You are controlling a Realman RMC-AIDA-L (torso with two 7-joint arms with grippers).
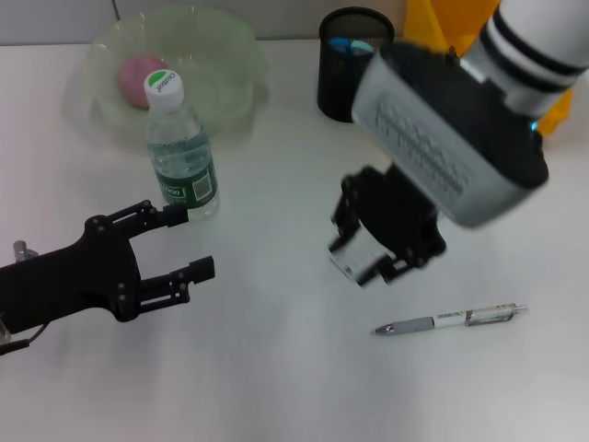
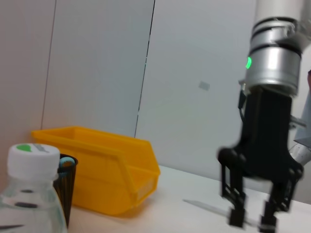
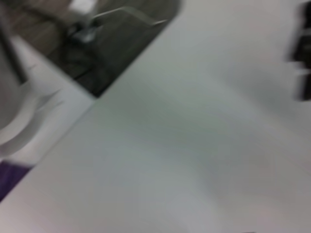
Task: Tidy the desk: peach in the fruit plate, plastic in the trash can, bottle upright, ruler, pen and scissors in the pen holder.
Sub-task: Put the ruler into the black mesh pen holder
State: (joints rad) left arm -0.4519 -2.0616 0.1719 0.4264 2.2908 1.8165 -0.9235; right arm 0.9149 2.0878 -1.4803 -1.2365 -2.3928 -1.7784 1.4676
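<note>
The pink peach lies in the pale green fruit plate at the back left. In front of it the bottle stands upright, its cap close in the left wrist view. My left gripper is open just beside the bottle's base, holding nothing. My right gripper points down over mid-desk, and the left wrist view shows this right gripper half closed, most likely on something. The pen lies on the desk to its right. Blue scissors handles show in the pen holder. The plastic is most likely in my right gripper; I cannot make out the ruler.
The yellow trash can stands at the back right beside the pen holder, mostly hidden by my right arm in the head view. A thin pale strip lies on the desk behind the right gripper; what it is I cannot tell.
</note>
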